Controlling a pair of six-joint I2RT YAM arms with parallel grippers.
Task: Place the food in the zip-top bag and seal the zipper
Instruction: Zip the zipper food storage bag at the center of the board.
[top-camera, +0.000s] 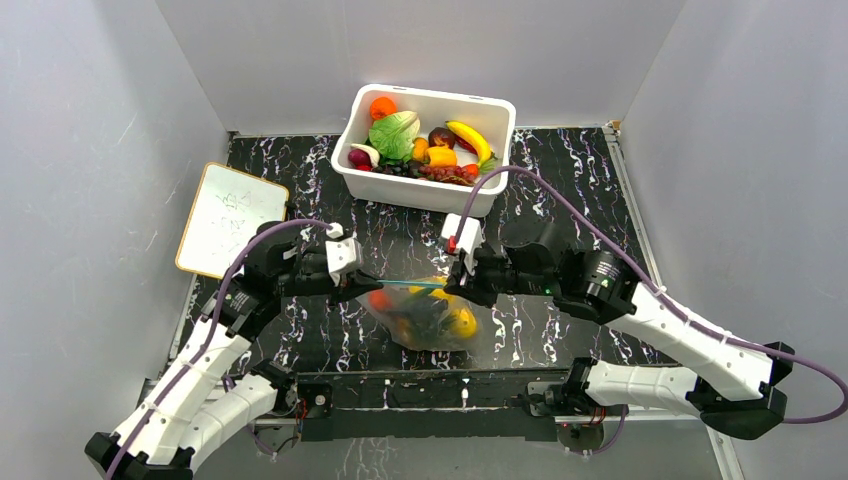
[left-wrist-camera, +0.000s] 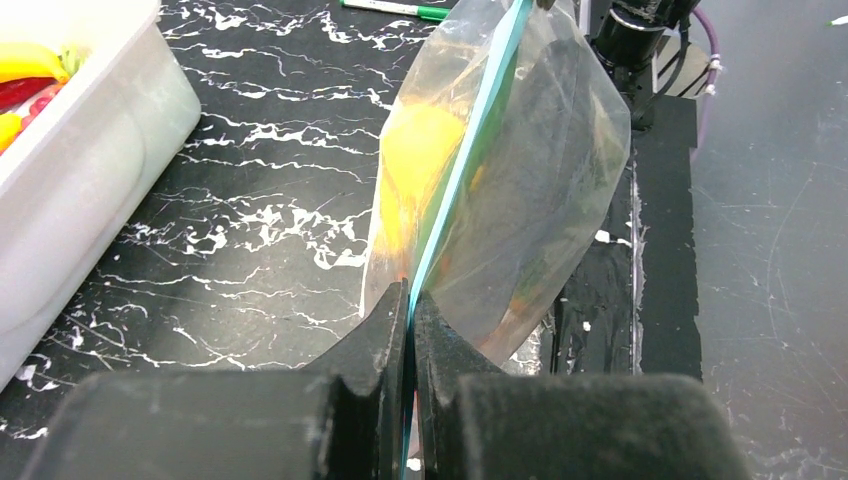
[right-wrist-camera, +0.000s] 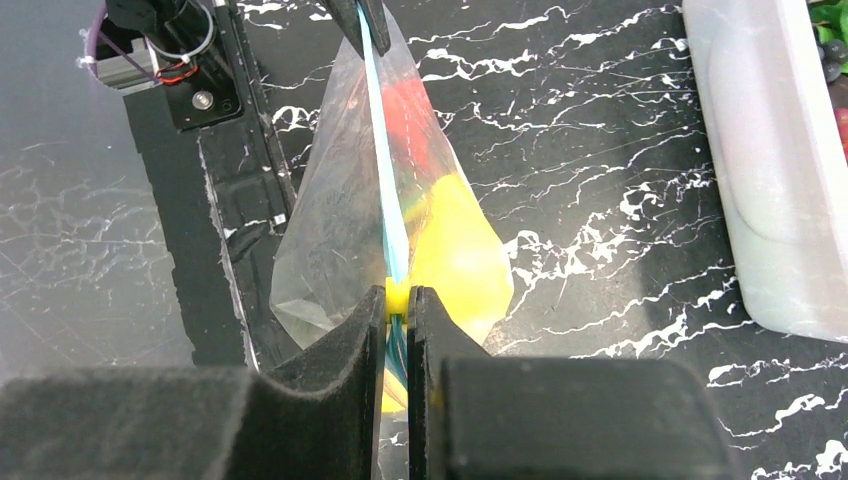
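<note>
I hold the zip-top bag (top-camera: 425, 325) over the counter (top-camera: 560, 200), left gripper (top-camera: 368, 288) and right gripper (top-camera: 452, 287) clenched on opposite ends of the zipper (top-camera: 412, 285). Food (top-camera: 461, 322) sits inside, and sealing looks nearly done.

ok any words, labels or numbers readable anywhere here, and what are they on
No text can be read in any view.
Small white wood-framed whiteboard: faint grey scribbles, too blurred to read.
Thin white marker pen with green cap: too small to show any print.
White rectangular plastic tub: no label visible.
Clear crinkly zip-top bag: no print visible.
</note>
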